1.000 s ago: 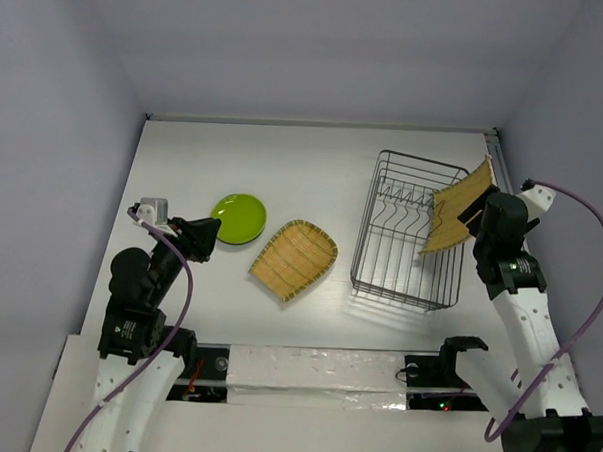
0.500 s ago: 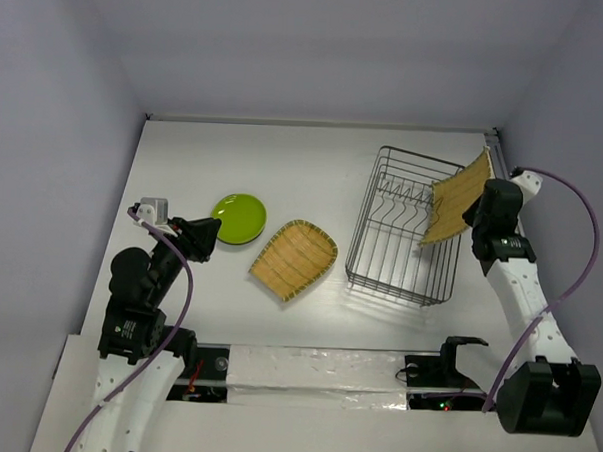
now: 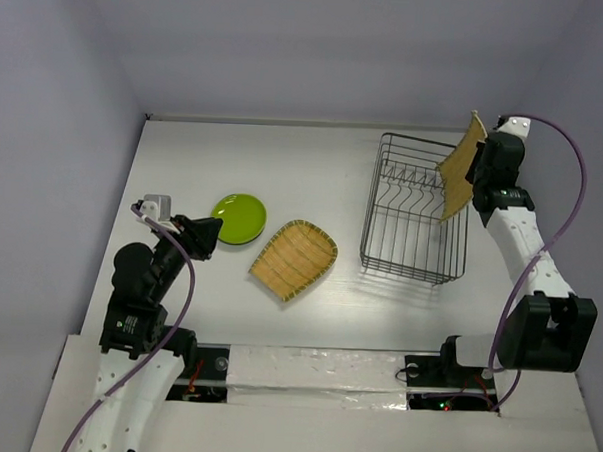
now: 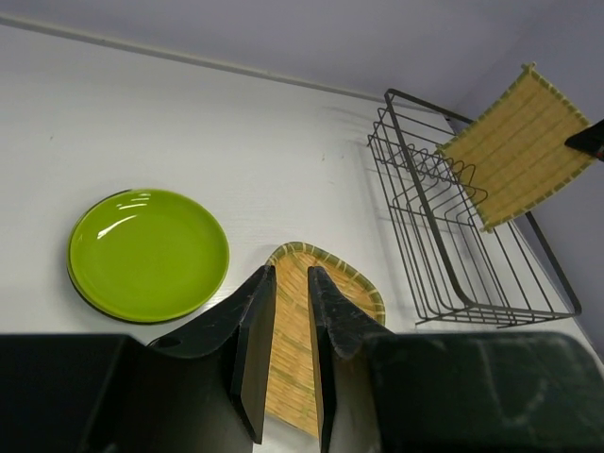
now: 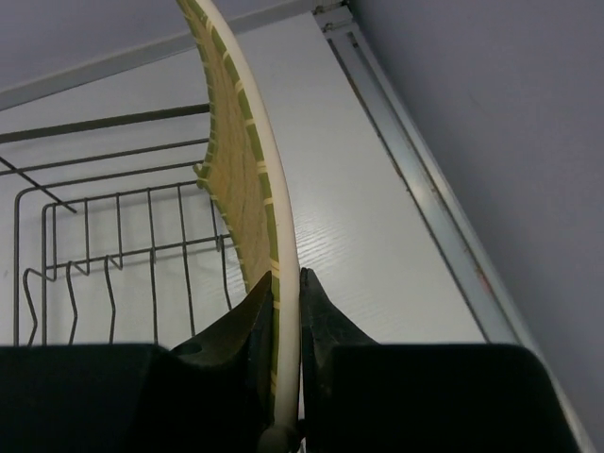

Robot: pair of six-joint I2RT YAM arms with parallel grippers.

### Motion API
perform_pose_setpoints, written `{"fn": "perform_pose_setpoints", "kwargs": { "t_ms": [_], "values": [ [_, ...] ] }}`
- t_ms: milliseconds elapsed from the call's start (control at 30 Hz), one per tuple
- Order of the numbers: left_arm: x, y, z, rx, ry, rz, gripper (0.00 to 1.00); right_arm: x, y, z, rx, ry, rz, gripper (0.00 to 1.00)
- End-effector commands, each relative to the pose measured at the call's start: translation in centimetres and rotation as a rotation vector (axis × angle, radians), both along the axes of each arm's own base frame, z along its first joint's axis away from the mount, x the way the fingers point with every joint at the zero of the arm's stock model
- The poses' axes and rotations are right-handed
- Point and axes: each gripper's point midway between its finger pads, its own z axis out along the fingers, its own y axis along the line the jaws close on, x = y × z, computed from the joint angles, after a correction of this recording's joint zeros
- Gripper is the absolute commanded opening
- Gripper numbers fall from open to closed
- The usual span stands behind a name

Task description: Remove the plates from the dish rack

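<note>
A black wire dish rack (image 3: 414,216) stands on the right of the white table. My right gripper (image 3: 476,172) is shut on the rim of a woven bamboo plate (image 3: 458,169), holding it on edge above the rack's far right corner. In the right wrist view the plate's pale rim (image 5: 269,203) runs up from between the right gripper's (image 5: 286,276) fingers. A second bamboo plate (image 3: 293,259) and a green plate (image 3: 239,218) lie flat on the table. My left gripper (image 3: 203,237) hovers beside the green plate, slightly open and holding nothing (image 4: 291,272).
The rack (image 4: 433,222) shows no other plates in its slots. A raised rail (image 5: 415,179) edges the table just right of the held plate, with the wall close behind it. Grey walls enclose the far, left and right sides.
The right arm has lifted the bamboo plate up and toward the far right corner, turning it more on edge. The rack shifted slightly. The left arm stayed put.
</note>
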Motion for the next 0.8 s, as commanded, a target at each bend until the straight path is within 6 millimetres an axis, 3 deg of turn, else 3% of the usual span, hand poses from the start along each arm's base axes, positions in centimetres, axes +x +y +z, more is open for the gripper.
{"fn": "perform_pose_setpoints", "kwargs": {
  "t_ms": [0,100,167,200,300,433,467,500,567,600,633,667,767],
  "values": [
    [0.3,-0.3,0.6,-0.002,-0.02,-0.01,0.18,1.0,0.1,11.5,-0.087,-0.277,0.035,0.0],
    [0.4,-0.2,0.4,-0.003,-0.015,-0.007,0.18,0.0,2.3,13.0,-0.07,-0.287,0.089,0.0],
    [0.4,-0.2,0.4,-0.005,-0.012,-0.006,0.18,-1.2,2.7,13.4,-0.073,-0.302,0.067,0.0],
    [0.5,-0.2,0.3,-0.005,-0.009,-0.004,0.18,-2.0,2.4,12.7,-0.087,-0.289,0.008,0.0],
    [0.7,-0.2,0.2,-0.005,-0.001,-0.001,0.18,-5.1,0.9,14.4,-0.093,-0.365,-0.114,0.0],
    [0.9,-0.2,-0.1,-0.002,0.014,0.002,0.18,-7.9,3.1,19.3,0.0,-0.532,-0.006,0.0],
    [0.9,-0.2,-0.1,0.0,0.015,0.004,0.18,-9.1,4.2,21.6,0.059,-0.603,0.054,0.0],
    [0.9,0.0,0.0,-0.003,0.011,0.013,0.18,-9.0,7.0,22.6,0.099,-0.627,0.222,0.0],
    [0.9,0.2,0.1,-0.006,0.008,0.024,0.18,-9.6,11.0,23.7,0.182,-0.631,0.419,0.0],
    [0.8,0.3,0.2,-0.007,0.003,0.033,0.19,-10.0,14.2,23.5,0.259,-0.62,0.568,0.0],
    [0.8,0.4,0.2,-0.008,0.002,0.038,0.19,-10.3,16.0,23.3,0.293,-0.609,0.639,0.0],
    [0.7,0.5,0.3,-0.011,-0.002,0.042,0.2,-10.8,18.8,22.0,0.356,-0.577,0.721,0.0],
    [0.7,0.7,0.4,-0.011,-0.005,0.053,0.22,-12.2,23.4,20.5,0.503,-0.549,0.87,0.0]
  ]
}}
